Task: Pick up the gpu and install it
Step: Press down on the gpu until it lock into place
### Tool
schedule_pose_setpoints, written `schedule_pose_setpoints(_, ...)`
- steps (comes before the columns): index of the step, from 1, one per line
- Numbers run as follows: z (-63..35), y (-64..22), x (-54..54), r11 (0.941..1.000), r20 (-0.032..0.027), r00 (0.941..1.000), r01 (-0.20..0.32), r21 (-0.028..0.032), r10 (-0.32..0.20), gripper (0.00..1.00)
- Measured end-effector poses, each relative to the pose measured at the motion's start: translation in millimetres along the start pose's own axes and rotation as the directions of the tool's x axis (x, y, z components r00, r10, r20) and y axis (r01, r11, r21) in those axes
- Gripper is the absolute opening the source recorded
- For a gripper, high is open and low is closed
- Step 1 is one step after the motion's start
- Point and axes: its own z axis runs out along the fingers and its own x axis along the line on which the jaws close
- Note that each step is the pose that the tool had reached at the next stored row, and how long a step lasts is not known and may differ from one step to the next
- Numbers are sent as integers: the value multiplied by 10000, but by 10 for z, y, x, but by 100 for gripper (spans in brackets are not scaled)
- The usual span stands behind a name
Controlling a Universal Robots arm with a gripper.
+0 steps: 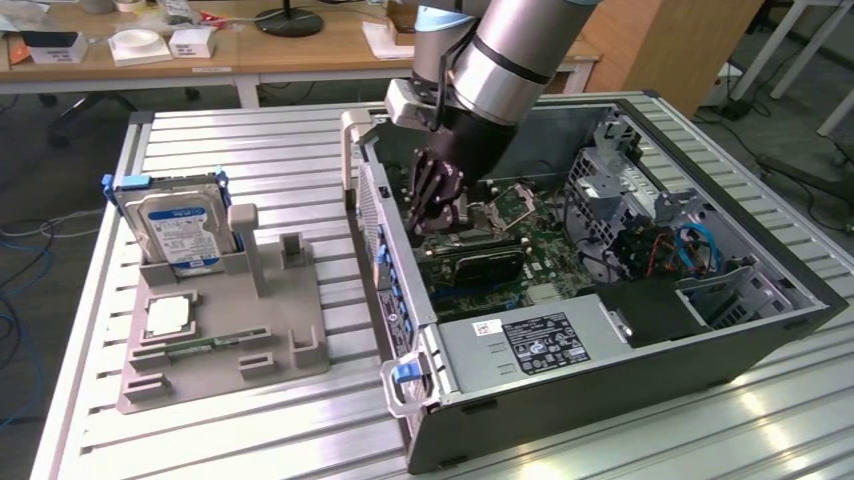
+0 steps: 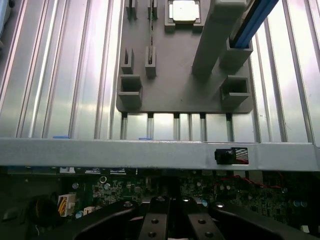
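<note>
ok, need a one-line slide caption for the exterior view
Arm's shut gripper lowered into the open PC case over the motherboard; hard drive stands in the gray holder alongside.

The gripper [image 1: 434,205] sits low inside the open computer case [image 1: 747,330]. The case wall [image 1: 380,240] blocks at nine o'clock, drive cage [image 1: 621,185] at three. Open above.

Arm [image 1: 514,55] angled steeply downward, gripper [image 1: 434,205] low (jaws closed tight together)
</note>
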Motion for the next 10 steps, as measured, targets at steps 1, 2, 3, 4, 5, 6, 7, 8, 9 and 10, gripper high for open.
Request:
schedule_pose_setpoints(1, 0, 0, 0, 10000, 0, 10000, 0, 0, 0, 10)
schedule_pose_setpoints(2, 0, 1, 0, 10000, 0, 10000, -2, 0, 2, 10)
schedule_pose_setpoints(3, 1, 1, -1, 10000, 1, 10000, -2, 0, 2, 10)
schedule_pose_setpoints(4, 1, 1, 1, 10000, 3, 10000, -2, 1, 2, 10)
schedule_pose_setpoints(5, 2, 1, 9, 10000, 13, 10000, 1, 0, -1, 10)
schedule_pose_setpoints(6, 2, 1, 19, 10000, 21, 10000, 4, 1, -4, 10)
schedule_pose_setpoints(7, 2, 1, 32, 10000, 27, 10000, 7, 1, -7, 10)
schedule_pose_setpoints(8, 2, 1, 42, 10000, 36, 10000, 10, 0, -10, 10)
schedule_pose_setpoints(9, 2, 1, 52, 10000, 45, 10000, 13, 0, -13, 10)
schedule_pose_setpoints(10, 2, 1, 55, 10000, 49, 10000, 14, 1, -14, 10)
